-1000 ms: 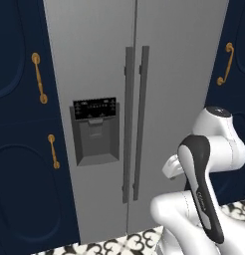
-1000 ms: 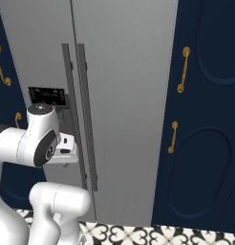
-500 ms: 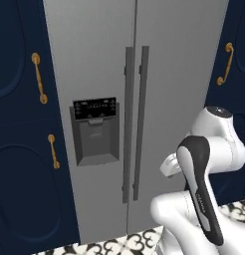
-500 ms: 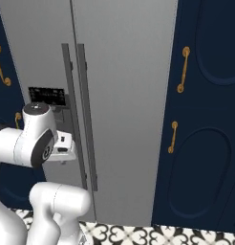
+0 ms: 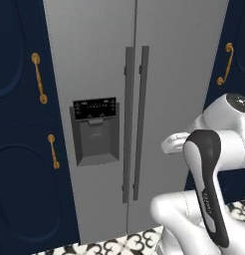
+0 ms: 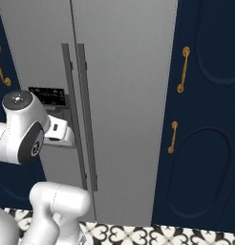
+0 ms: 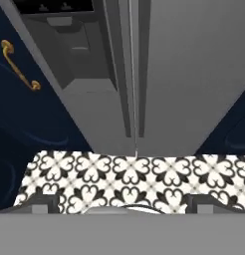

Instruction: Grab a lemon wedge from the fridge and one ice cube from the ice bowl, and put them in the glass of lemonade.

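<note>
The gripper (image 7: 122, 201) hangs low before the fridge (image 5: 134, 74), holding nothing, its dark tips wide apart over the patterned floor tiles (image 7: 119, 174). Beyond the tiles stand the fridge's closed doors, whose two dark handles (image 5: 134, 124) run side by side down the middle seam. Left of the handles sits the black dispenser panel (image 5: 94, 127). The lemon wedge is presumably inside. A good opening would raise the hand and close around one handle only, then pull outward.
</note>
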### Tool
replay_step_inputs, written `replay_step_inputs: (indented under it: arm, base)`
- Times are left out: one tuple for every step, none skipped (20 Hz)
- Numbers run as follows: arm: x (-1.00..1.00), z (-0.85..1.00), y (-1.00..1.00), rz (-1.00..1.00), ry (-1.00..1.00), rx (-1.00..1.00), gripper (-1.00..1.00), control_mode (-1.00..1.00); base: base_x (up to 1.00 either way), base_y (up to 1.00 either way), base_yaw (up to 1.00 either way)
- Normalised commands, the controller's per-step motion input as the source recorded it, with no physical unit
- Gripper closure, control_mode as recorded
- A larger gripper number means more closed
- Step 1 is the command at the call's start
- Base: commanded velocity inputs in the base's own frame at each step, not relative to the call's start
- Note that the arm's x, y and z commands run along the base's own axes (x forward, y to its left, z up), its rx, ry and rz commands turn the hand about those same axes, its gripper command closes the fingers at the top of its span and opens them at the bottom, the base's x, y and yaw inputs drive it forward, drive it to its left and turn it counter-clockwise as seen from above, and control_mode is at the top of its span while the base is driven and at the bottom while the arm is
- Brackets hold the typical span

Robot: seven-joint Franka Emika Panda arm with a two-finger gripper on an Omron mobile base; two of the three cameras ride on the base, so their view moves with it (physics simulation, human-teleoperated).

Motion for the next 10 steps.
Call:
replay_step_inputs:
  arm:
    - [0.06,0.65,0.0,-0.41,0.0,0.0,-1.0,-1.0]
    - [0.0,0.54,0.0,-0.4,0.0,-0.01,-1.0,-1.0]
    - [0.0,0.37,0.0,-0.37,0.0,-0.01,-1.0,-1.0]
    - [0.0,0.06,0.0,-0.32,0.0,0.0,-1.0,-1.0]
    - [0.0,0.0,0.11,-0.24,0.0,-0.05,-1.0,-1.0]
    - [0.0,0.0,0.0,-0.15,-0.01,0.0,-1.0,-1.0]
    - [0.0,-0.04,0.0,-0.06,-0.01,0.0,-1.0,-1.0]
    - [0.06,0.0,0.0,-0.03,0.0,0.0,-1.0,-1.0]
    - [0.27,-0.01,0.0,0.0,0.0,0.0,-1.0,-1.0]
    - [0.29,0.0,0.0,0.0,0.0,0.0,-1.0,-1.0]
  base:
    - [0.0,0.0,0.0]
    - [0.0,0.0,0.0]
    - [0.0,0.0,0.0]
    - [0.0,0.0,0.0]
    - [0.0,0.0,0.0]
    - [0.0,0.0,0.0]
    - [0.0,0.0,0.0]
    - [0.0,0.0,0.0]
    - [0.0,0.0,0.0]
    - [0.0,0.0,0.0]
